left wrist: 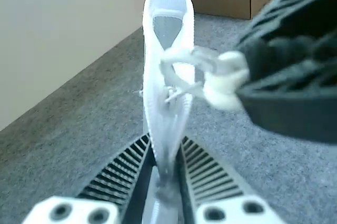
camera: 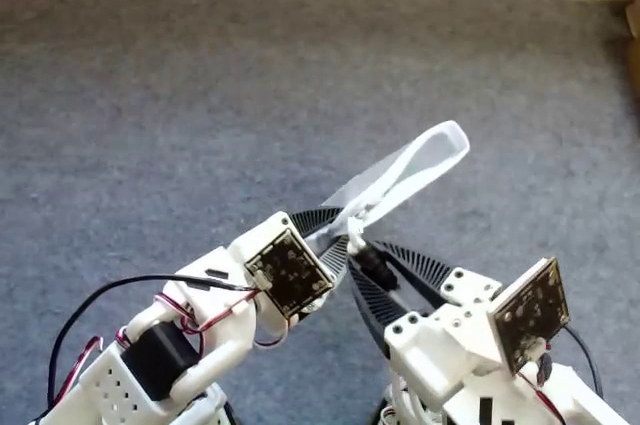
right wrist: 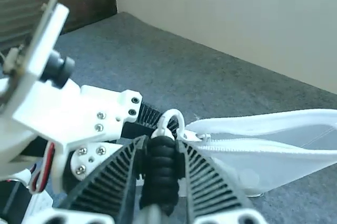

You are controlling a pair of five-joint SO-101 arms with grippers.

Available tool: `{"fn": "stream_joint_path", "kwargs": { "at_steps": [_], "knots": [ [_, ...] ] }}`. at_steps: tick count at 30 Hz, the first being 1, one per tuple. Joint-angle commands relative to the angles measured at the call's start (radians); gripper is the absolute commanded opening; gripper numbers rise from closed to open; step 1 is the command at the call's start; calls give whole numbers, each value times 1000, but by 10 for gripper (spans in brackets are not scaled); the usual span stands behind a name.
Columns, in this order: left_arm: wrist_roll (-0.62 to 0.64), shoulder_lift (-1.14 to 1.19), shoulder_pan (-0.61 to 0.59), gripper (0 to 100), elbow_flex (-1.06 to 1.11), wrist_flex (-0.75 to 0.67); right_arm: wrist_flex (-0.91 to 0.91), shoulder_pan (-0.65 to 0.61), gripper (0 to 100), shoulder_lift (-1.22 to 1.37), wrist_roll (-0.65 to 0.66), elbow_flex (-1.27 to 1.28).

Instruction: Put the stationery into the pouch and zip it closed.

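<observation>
We judge this to be the zipping step. The pouch [camera: 405, 170] hangs above the grey worktop [camera: 150, 95], held at one end by the left arm. It runs from the middle of the high view toward the upper right. The left gripper [left wrist: 166, 142] has its fingers clamped on the near end of the pouch. The right gripper [right wrist: 162, 142] has its fingers pressed together on the zip pull [right wrist: 169, 121], a white ring on a black tab, just beside the left one. We cannot tell how much of the zip is shut, nor whether any stationery lies inside. If travel remains, the next move calls for the right arm to draw the pull straight along the zip line. The left arm would need to hold firm so the soft fabric stays taut and does not bunch at the slider. The pouch looks flat and limp, with a see-through panel edged in white tape. In the left wrist view it stands edge-on up the centre.
</observation>
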Motion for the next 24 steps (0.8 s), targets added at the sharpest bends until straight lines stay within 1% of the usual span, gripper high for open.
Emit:
{"fn": "stream_joint_path", "kwargs": {
  "at_steps": [1, 4, 10, 13, 24],
  "knots": [
    [-8, 2, -76, 5, 4, -14, -114, 27, 5, 10, -37, -71],
    [-5, 1, -93, 5, 4, -14, -191, 116, 5, 10, -80, -44],
    [-5, 1, -93, 5, 4, -14, -358, 271, 5, 5, -127, 94],
    [-5, 1, -93, 5, 5, -14, -433, 329, 5, 5, -149, 168],
    [-3, 1, -93, 5, 4, 2, -665, 516, 5, 5, -149, 371]
  ]
}}
